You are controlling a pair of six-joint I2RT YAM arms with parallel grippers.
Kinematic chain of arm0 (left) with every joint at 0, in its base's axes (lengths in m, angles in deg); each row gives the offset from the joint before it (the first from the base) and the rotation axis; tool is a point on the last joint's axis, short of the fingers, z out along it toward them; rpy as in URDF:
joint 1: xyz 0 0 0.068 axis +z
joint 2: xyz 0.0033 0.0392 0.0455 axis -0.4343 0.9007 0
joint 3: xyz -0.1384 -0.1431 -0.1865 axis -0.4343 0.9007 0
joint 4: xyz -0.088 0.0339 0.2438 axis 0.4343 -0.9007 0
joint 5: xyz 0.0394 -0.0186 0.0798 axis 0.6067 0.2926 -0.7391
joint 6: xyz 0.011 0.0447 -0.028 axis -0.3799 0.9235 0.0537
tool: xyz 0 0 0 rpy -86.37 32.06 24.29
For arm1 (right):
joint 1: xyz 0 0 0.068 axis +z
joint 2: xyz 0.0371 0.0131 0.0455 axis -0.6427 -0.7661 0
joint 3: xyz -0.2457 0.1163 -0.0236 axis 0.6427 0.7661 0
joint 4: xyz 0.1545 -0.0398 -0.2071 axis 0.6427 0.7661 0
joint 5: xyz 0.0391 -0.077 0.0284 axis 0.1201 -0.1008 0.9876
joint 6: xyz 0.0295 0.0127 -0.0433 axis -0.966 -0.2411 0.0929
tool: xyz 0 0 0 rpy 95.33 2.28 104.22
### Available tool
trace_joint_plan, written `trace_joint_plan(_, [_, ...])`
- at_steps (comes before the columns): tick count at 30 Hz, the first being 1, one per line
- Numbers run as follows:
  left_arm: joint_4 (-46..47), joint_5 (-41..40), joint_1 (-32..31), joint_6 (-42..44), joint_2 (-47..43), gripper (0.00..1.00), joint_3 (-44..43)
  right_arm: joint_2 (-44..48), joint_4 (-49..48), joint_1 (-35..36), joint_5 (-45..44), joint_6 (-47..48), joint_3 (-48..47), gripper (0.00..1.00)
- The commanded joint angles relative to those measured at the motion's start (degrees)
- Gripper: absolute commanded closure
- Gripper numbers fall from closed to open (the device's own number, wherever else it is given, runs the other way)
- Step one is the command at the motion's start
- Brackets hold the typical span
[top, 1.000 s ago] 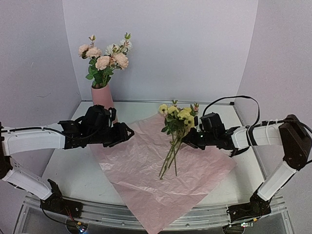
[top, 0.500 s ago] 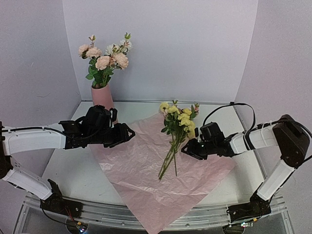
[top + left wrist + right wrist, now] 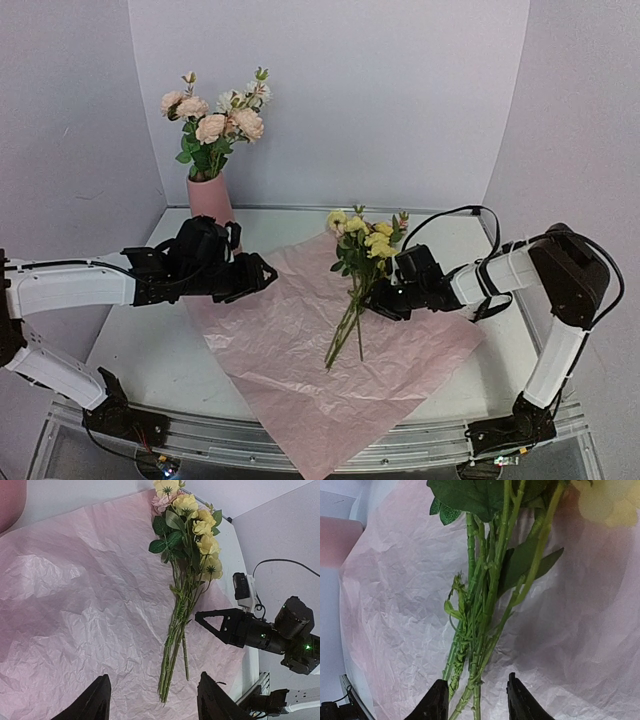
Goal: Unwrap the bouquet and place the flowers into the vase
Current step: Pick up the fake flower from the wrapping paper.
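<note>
right gripper point(image 3: 476, 701), shut a second ago, now stands open at the green stems point(image 3: 485, 605) of the yellow flowers point(image 3: 366, 243) lying on crinkled pink paper point(image 3: 290, 360). a grasp looks next, then the tall pink vase point(image 3: 210, 198).

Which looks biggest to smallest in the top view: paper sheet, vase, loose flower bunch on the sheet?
1. paper sheet
2. loose flower bunch
3. vase, though it stands farther back and the left arm hides its base, so the gap with the bunch is unsure.
</note>
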Motion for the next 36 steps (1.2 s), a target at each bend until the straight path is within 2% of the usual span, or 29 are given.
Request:
trace_joint_plan(1, [1.75,-0.94,-0.20,1.62,-2.61,0.40,-1.10,-2.98,1.65,-0.06,-0.94,0.97,-4.98,0.60])
trace_joint_plan(8, [1.64,-1.87,-0.21,2.28,-3.15,0.40,-1.01,-7.45,3.19,-0.06,-1.40,0.14,-8.14,0.65])
trace_joint_plan(12, [1.38,-2.01,-0.21,2.54,-3.24,0.40,-1.07,-6.44,3.18,-0.06,-1.97,-0.16,-8.19,0.68])
trace_joint_plan(17, [1.30,-2.25,-0.21,2.59,-3.48,0.40,-1.04,-2.56,3.51,-0.06,-3.29,0.07,-7.36,0.87])
trace_joint_plan(27, [1.19,-1.92,-0.23,1.78,-3.92,0.40,-0.65,7.36,4.53,-0.06,-4.71,1.13,-4.70,0.94])
trace_joint_plan(36, [1.17,0.39,-0.21,0.13,-4.81,0.40,-0.96,15.95,4.78,-0.05,-3.23,5.52,-4.58,0.94])
